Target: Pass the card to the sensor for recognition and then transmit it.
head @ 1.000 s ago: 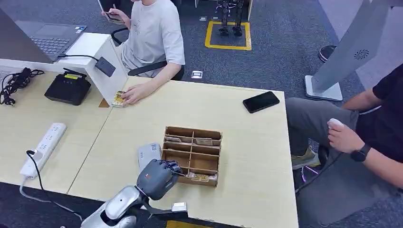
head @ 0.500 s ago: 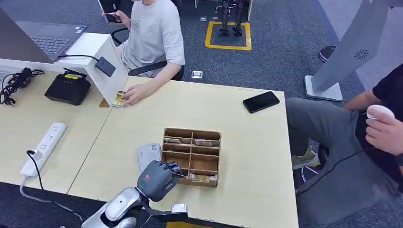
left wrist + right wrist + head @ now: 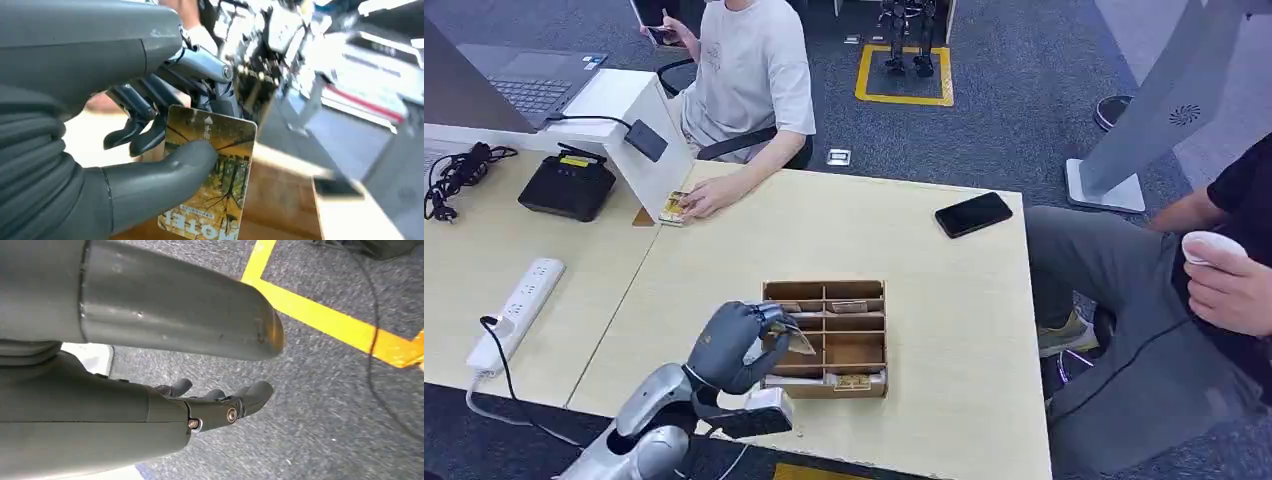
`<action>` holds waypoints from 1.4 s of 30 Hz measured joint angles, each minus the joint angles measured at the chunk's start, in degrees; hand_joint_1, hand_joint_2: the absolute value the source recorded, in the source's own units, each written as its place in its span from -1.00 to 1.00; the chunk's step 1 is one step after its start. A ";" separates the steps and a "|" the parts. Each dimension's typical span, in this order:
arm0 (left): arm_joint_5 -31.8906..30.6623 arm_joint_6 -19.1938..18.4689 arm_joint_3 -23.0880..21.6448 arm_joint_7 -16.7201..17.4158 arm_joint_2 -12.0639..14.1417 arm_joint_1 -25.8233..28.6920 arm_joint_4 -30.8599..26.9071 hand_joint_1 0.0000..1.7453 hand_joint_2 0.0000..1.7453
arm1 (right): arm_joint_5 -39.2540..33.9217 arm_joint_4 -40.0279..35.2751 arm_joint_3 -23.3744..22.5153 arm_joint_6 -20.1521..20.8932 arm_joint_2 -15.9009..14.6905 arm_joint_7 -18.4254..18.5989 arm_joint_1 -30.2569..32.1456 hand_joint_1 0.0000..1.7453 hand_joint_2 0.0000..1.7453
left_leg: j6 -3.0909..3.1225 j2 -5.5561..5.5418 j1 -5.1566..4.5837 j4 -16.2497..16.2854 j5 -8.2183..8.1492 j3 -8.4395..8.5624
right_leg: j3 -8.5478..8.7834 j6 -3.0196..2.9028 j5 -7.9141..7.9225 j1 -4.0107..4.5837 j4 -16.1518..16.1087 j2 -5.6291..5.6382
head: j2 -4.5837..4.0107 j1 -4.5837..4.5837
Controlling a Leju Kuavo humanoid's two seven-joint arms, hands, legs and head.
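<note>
Card being lifted from the box toward the sensor

Head view: the card (image 3: 798,338) is being pinched by the left robot hand (image 3: 732,346) above the wooden box (image 3: 828,337) on the desk (image 3: 944,330). Left wrist view: the card (image 3: 212,180) is being pressed by the thumb; it should be carried level, unsqueezed. Right wrist view: the right robot hand (image 3: 220,399) is being held loosely spread, empty, over carpet.

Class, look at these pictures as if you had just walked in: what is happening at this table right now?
The robot's left hand pinches a card between thumb and fingers, raised above the wooden divided box on the light table. The right hand hangs over the carpet, holding nothing. A seated person rests a hand on a small stack of cards at the far edge; another person sits to the right. A black phone lies nearby.
</note>
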 joint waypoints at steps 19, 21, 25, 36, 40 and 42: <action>-3.45 -4.41 13.63 10.74 2.29 -10.50 -5.20 0.52 1.00 | 0.02 -2.51 -1.44 -0.22 -2.27 0.26 3.50 -1.00 -1.00 | 0.07 -0.02 -0.04 0.02 0.07 -0.01 | -0.01 0.02 0.04 -0.04 0.03 -0.05 | 0.00 0.02; -5.60 -4.87 13.79 12.97 1.70 -13.99 -2.74 0.52 1.00 | 0.55 -2.64 -1.46 0.29 -2.29 0.35 3.36 -1.00 -1.00 | 0.07 -0.03 -0.03 0.02 0.11 -0.01 | 0.01 -0.01 0.09 -0.03 0.03 -0.06 | 0.00 0.04; -6.23 -5.14 13.89 13.84 0.68 -18.08 1.16 0.52 1.00 | 0.96 -2.82 -1.46 0.59 -2.29 0.59 3.16 -1.00 -1.00 | 0.07 0.00 -0.03 0.02 0.14 0.00 | 0.00 -0.04 0.15 -0.03 0.04 -0.01 | 0.00 0.02; -10.93 -5.09 13.89 17.05 0.06 -21.93 6.61 1.00 1.00 | 1.47 -3.02 -1.46 0.59 -2.29 0.74 3.10 -1.00 -1.00 | 0.08 0.00 -0.03 0.02 0.15 -0.05 | -0.06 -0.03 0.15 -0.03 0.03 -0.03 | 0.00 0.02; -12.77 -4.44 14.20 18.08 0.17 -25.21 12.89 1.00 1.00 | 2.21 -3.78 -1.46 0.74 -2.29 0.83 3.04 -1.00 -1.00 | 0.07 0.01 -0.03 0.02 0.23 -0.05 | -0.06 -0.07 0.21 -0.03 0.04 -0.01 | 0.00 0.02; -13.27 -4.15 14.27 17.99 0.15 -26.04 15.34 1.00 1.00 | 2.25 -3.82 -1.46 1.79 -2.29 1.01 2.97 -1.00 -1.00 | 0.07 0.01 -0.03 0.02 0.24 -0.05 | -0.06 -0.07 0.21 -0.03 0.05 -0.01 | 0.00 0.04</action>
